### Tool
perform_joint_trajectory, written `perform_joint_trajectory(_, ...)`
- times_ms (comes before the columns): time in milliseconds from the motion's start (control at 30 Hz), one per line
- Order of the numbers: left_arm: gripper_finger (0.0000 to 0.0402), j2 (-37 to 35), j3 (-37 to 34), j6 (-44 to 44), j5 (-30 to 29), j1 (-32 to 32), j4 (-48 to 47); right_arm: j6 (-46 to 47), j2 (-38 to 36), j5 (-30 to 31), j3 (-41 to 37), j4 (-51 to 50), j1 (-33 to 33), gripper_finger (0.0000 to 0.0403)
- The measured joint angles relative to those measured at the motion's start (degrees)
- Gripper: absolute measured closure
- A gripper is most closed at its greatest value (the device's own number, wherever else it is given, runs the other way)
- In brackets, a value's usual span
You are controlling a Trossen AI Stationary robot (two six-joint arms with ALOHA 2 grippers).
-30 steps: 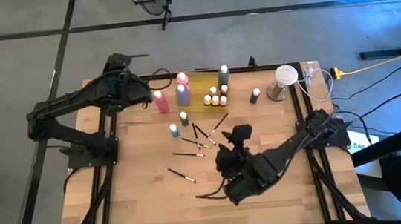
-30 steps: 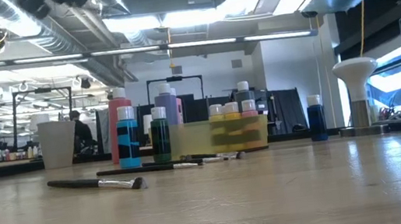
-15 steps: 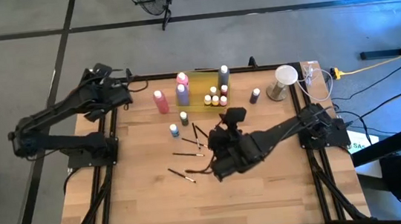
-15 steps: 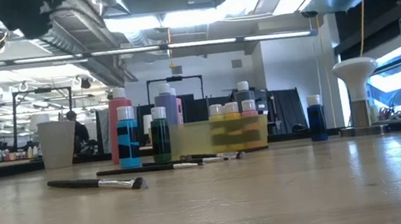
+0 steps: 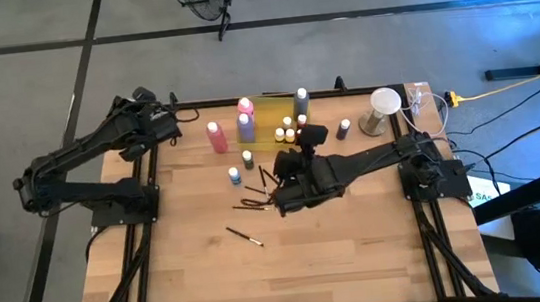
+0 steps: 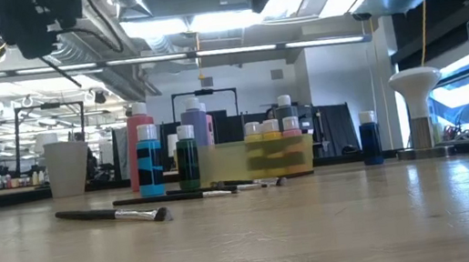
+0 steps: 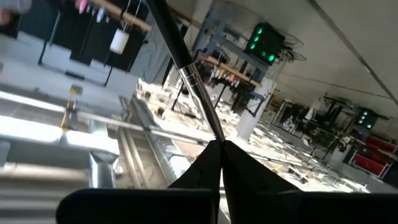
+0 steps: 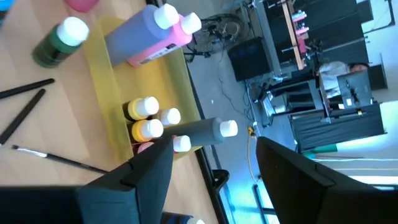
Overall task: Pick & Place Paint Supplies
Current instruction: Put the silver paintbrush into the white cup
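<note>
Right gripper (image 5: 275, 184) now nearer yellow tray (image 5: 267, 104), fingers apart; left gripper (image 7: 219, 144) fingers clamped on brush (image 7: 186, 68)

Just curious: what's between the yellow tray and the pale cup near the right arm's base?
A small dark blue bottle with a white cap, touching neither the tray nor the cup; the overhead view shows it.

Tall squeeze bottles (image 5: 244, 126): four. Yellow tray (image 5: 268, 111): one. Pale cups (image 5: 384, 103): one seen.
</note>
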Motion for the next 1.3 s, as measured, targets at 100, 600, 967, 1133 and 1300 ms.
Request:
perform_joint_trajectory(100,0.0398,1.33,-0.53,3.05,1.78,-0.02,0.13,-0.02,0.00,-0.02,0.00,0.00,-0.73,0.0169)
perform_joint_trajectory(600,0.0398,7.21,-11.58,0.67,2.18,2.18,0.01,-0.02,0.00,-0.66,0.00,0.10,-1.27,0.0169)
perform_joint_trajectory(967,0.0390,10.33,-11.58,4.66,6.53,2.22,0.48,-0.02,0.00,-1.01,0.00,0.44,-1.27,0.0169)
perform_joint_trajectory(1133,0.0391,12.34,-11.58,6.37,5.88,3.81,5.18,-0.04,0.00,-4.94,0.00,0.42,-1.27,0.0169)
perform_joint_trajectory(1300,0.0387,14.23,-11.58,6.20,6.09,5.73,8.64,-0.04,0.00,-6.62,0.00,0.42,-1.25,0.0169)
